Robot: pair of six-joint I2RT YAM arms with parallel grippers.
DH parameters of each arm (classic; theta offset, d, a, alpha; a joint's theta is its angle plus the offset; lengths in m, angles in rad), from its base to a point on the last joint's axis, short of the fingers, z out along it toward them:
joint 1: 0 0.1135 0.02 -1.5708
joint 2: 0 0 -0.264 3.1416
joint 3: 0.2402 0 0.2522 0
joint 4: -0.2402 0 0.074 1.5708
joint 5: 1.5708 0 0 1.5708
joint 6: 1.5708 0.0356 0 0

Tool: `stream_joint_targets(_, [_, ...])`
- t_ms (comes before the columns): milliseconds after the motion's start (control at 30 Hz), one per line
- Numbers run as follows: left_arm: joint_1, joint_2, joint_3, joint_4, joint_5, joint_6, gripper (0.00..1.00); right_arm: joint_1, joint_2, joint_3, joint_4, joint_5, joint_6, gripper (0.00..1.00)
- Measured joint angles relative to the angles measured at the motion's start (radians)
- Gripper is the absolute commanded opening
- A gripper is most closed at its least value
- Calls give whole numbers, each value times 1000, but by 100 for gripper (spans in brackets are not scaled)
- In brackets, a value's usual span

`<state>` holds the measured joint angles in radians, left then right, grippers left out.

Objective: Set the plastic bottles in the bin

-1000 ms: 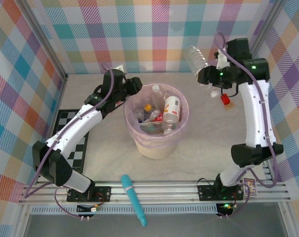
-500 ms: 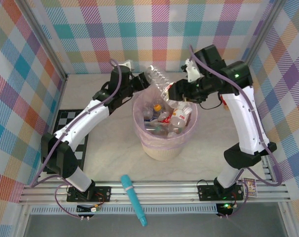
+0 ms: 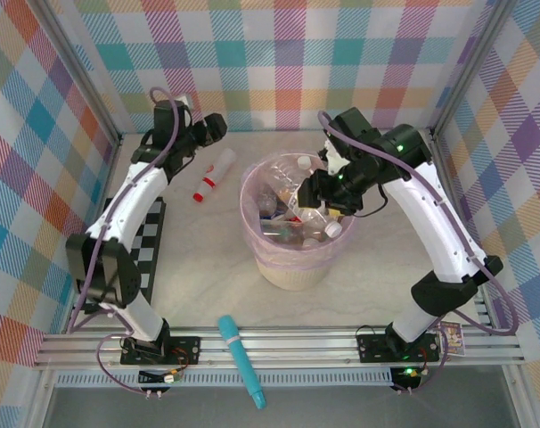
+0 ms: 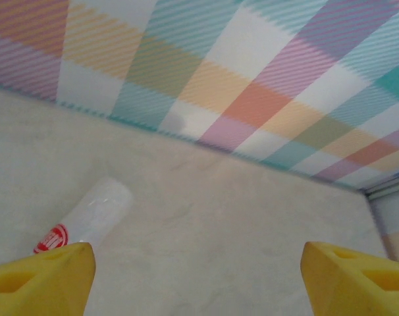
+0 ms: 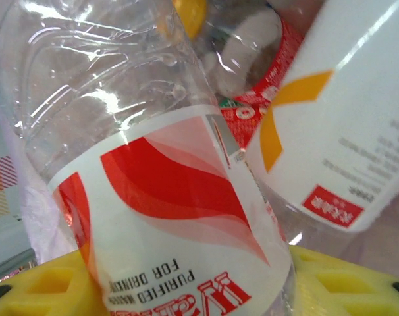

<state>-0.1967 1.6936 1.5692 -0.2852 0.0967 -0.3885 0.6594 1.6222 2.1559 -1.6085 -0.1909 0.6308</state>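
Top external, bin (image 3: 292,272) holds several bottles (image 3: 283,203), R gripper (image 3: 319,190) grips red-white bottle (image 5: 173,217) over it, L gripper (image 4: 199,280) spread wide

The red-white label (image 5: 180,217) on the clear bottle (image 5: 120,85) reads, upside down, "PURIFIED"

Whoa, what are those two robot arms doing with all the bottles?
They are tidying plastic bottles into the bin. The right pincer holds a clear bottle with a red and white label right over the bin, which already has other bottles inside. The left pincer is open and empty, close to a loose bottle lying on the table near the back wall.
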Motion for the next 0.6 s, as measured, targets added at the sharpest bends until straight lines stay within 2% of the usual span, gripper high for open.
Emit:
stream_joint_targets(67, [5,71,11,-29,-2,35,87,5,-6,-4,1,-1,18,70])
stream_joint_targets(133, [10,135,24,-54,-5,68,90,9,-12,-4,5,-7,34,81])
stream_joint_targets(233, [21,210,42,-84,-12,117,94,15,-21,-4,26,-36,49,83])
stream_joint_targets(300, [31,245,56,-93,-11,144,95,16,-27,-3,35,-51,50,81])
stream_joint_targets(500, [64,311,91,-107,-12,207,97,16,-28,-3,52,-69,41,67])
stream_joint_targets(600, [69,342,104,-109,-19,231,97,23,-29,-15,77,-82,39,65])
